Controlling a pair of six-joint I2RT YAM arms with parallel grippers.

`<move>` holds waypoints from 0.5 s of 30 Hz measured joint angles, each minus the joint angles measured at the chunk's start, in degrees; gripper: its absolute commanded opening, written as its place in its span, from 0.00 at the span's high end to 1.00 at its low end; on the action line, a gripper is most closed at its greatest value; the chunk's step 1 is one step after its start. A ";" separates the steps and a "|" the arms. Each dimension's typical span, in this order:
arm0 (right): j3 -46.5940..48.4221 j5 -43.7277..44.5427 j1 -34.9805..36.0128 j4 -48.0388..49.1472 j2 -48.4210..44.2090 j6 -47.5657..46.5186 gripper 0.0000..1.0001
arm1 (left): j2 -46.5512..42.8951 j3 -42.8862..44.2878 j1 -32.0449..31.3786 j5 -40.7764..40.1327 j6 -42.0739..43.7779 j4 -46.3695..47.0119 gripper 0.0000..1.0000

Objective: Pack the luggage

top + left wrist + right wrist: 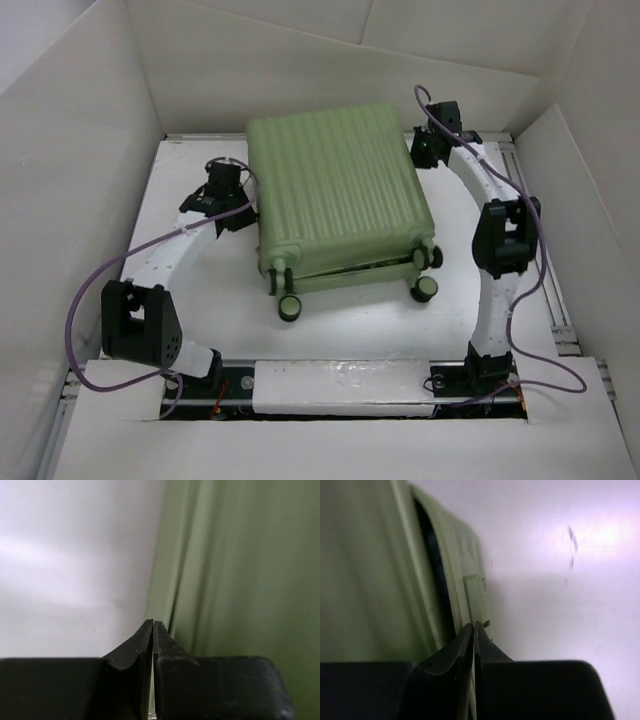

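top external view: the luggage lies mid-frame on the worktop, its lid seam gaping. my left end effector and right end effector are pinched together on nothing. if i press the slick ribbed sides, i may skid off or shove it away.

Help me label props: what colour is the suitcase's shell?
The luggage has a pale green shell with ribs, seen best in the top external view.
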 measured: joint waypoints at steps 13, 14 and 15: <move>18.47 -4.24 1.84 -2.64 -1.09 0.09 0.40 | -16.26 8.46 -17.40 -8.13 -7.28 -20.37 0.47; 16.68 -4.52 3.32 -3.17 -6.97 0.02 0.37 | -17.03 10.12 -16.61 -8.07 -7.72 -17.73 0.45; 14.93 -4.81 4.28 -3.50 -11.61 -0.17 0.37 | -17.51 11.89 -15.06 -7.82 -8.11 -14.34 0.44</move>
